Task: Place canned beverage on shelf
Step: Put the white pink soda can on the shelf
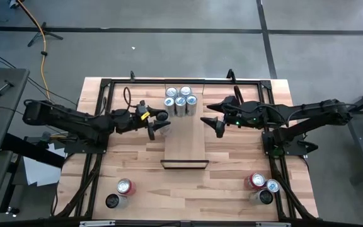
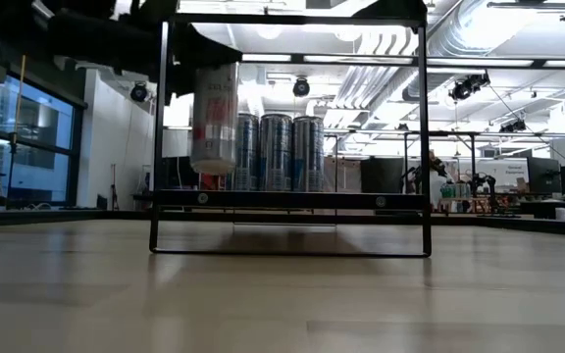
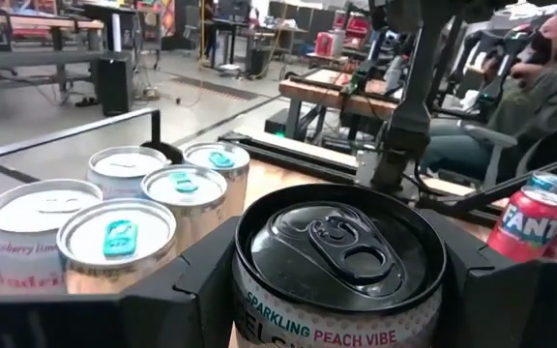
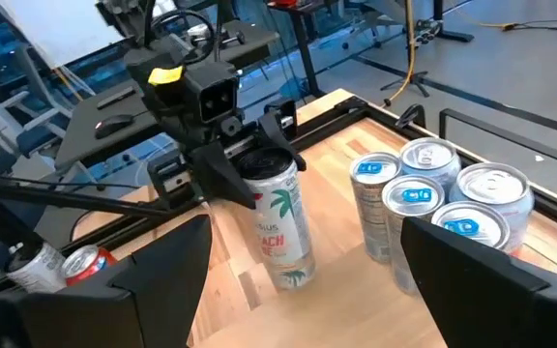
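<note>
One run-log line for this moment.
left pincer: shut on can, lifted beside shelf | right pincer: open, empty | shelf cans: five

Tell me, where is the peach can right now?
The peach can is in the left tool, held above the table by the shelf's left edge, near the cluster of cans.

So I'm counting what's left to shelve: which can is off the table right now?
The peach can in the left gripper, held beside the shelf; all others stand.

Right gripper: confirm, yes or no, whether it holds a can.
No: in the high view the right gripper stands open and empty beside the shelf, while the left gripper grips the can.
</note>
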